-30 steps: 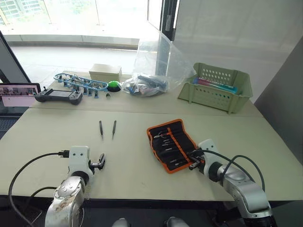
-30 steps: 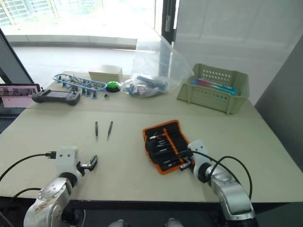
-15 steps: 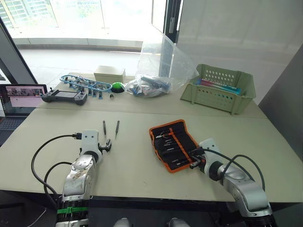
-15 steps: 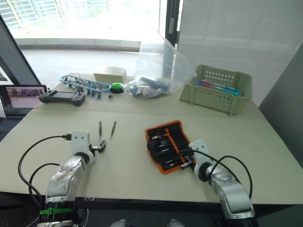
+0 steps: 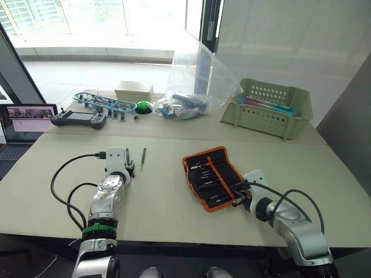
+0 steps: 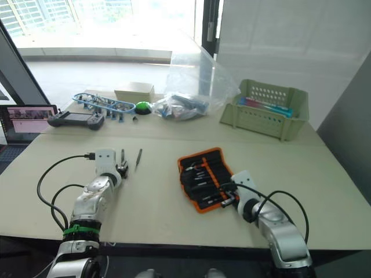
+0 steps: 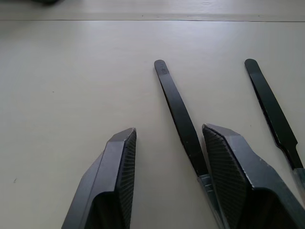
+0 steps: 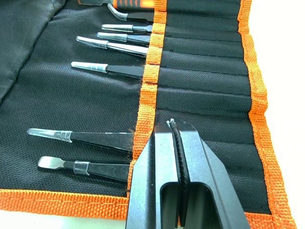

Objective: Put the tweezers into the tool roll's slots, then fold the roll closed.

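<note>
Two slim black tweezers lie side by side on the table, one [image 5: 127, 154] to the left and one [image 5: 143, 157] to the right. My left gripper [image 5: 130, 168] is low over the near end of the left one. In the left wrist view its open fingers straddle that tweezer [image 7: 177, 114], whose shaft runs along the inner face of one finger [image 7: 228, 167]; the other tweezer [image 7: 272, 112] lies outside them. The tool roll [image 5: 211, 177] lies unrolled, black with orange edging. Several tweezers [image 8: 107, 69] sit in its slots [image 8: 200, 86]. My right gripper [image 8: 172, 125] is shut, empty, over the roll's near edge.
At the back stand a green perforated basket [image 5: 268, 108], a clear plastic bag [image 5: 194, 87], a small box [image 5: 133, 91], a green button [image 5: 143, 106], blue parts [image 5: 99, 102] and a handheld controller [image 5: 78, 119]. A screen [image 5: 26, 116] is at far left.
My left arm has reached forward to the two loose tweezers, and its fingers have narrowed around the left one. The right gripper has stayed on the roll's edge.
</note>
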